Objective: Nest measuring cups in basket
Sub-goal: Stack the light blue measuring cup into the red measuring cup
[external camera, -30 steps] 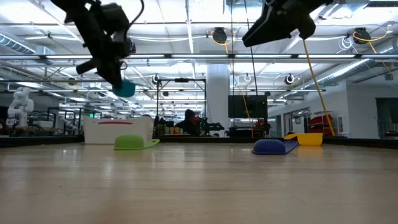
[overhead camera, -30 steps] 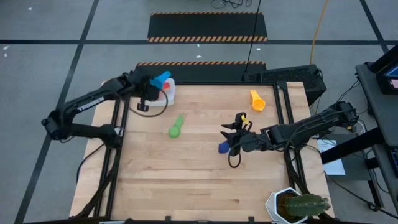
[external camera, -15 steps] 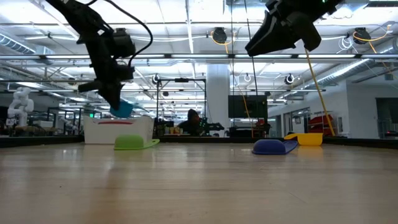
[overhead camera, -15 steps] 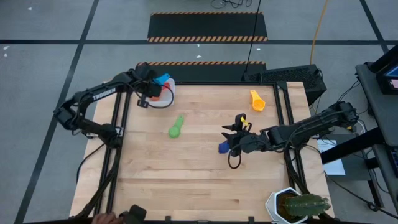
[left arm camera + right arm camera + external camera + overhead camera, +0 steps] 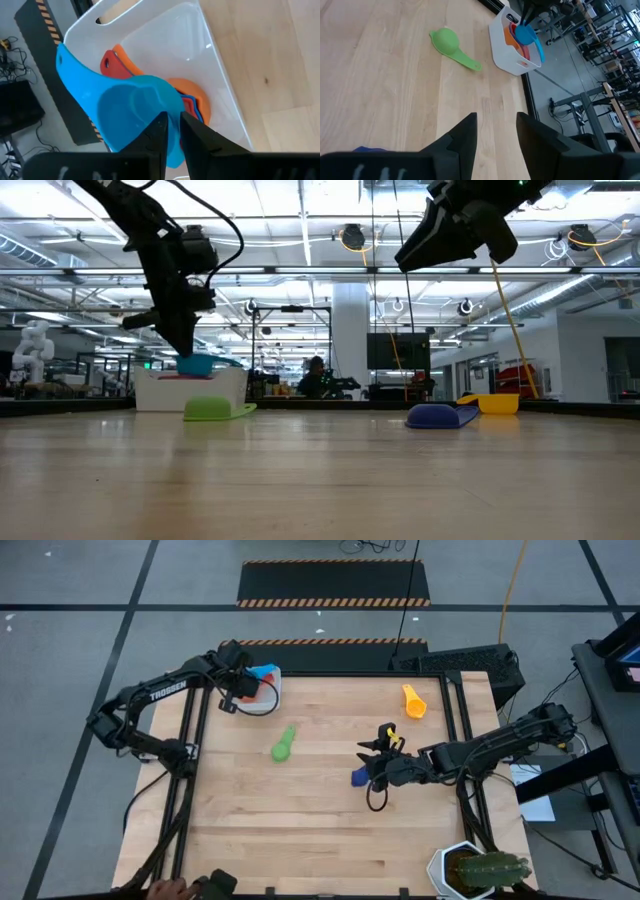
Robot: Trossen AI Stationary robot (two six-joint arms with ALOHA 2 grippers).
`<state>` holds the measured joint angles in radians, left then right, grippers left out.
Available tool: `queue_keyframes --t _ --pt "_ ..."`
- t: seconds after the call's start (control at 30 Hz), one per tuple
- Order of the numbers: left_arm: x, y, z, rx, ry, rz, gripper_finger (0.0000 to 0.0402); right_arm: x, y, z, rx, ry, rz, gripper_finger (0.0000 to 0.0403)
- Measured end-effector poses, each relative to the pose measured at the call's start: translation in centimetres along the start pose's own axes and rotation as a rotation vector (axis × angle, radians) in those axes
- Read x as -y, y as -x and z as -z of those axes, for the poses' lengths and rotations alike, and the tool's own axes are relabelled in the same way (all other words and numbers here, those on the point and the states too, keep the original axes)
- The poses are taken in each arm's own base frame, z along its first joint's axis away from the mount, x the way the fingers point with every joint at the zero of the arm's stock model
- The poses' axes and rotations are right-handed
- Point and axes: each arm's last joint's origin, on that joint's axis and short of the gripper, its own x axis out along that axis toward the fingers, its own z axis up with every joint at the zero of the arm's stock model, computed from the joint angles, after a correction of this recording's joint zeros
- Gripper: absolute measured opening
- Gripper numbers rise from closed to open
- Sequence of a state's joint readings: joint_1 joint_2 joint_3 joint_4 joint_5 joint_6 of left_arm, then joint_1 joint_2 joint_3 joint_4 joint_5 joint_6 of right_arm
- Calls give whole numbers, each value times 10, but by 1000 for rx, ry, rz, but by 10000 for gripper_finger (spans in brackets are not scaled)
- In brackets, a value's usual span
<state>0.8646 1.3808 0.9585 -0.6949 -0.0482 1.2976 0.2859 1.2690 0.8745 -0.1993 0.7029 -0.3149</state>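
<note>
Light blue cup (image 5: 132, 107) between left gripper (image 5: 171, 131) fingers

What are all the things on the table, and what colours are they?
basket: one, white, far left corner of the table.
light blue measuring cup: one, at the basket, on top of the cups inside, between the left gripper's fingers.
orange and red measuring cups: one each, stacked inside the basket.
green measuring cup: one, on the table near the basket, upside down.
navy measuring cup: one, mid-table, under the right gripper.
yellow measuring cup: one, far right side of the table.
cactus pot: one, white with a green cactus, near right corner.
left gripper: over the basket.
right gripper: open, above the navy cup.
</note>
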Motion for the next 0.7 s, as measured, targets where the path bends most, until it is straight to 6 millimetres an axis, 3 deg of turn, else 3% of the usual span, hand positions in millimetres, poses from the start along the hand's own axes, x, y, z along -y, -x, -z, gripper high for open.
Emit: queue_keyframes --t 0.47,0.7 --pt "-2 -6 1 -82 -33 -18 51 -1 1 0 3 -1 -4 130" --pt "-2 -6 0 -90 -37 -20 8 -1 1 0 3 1 -4 130"
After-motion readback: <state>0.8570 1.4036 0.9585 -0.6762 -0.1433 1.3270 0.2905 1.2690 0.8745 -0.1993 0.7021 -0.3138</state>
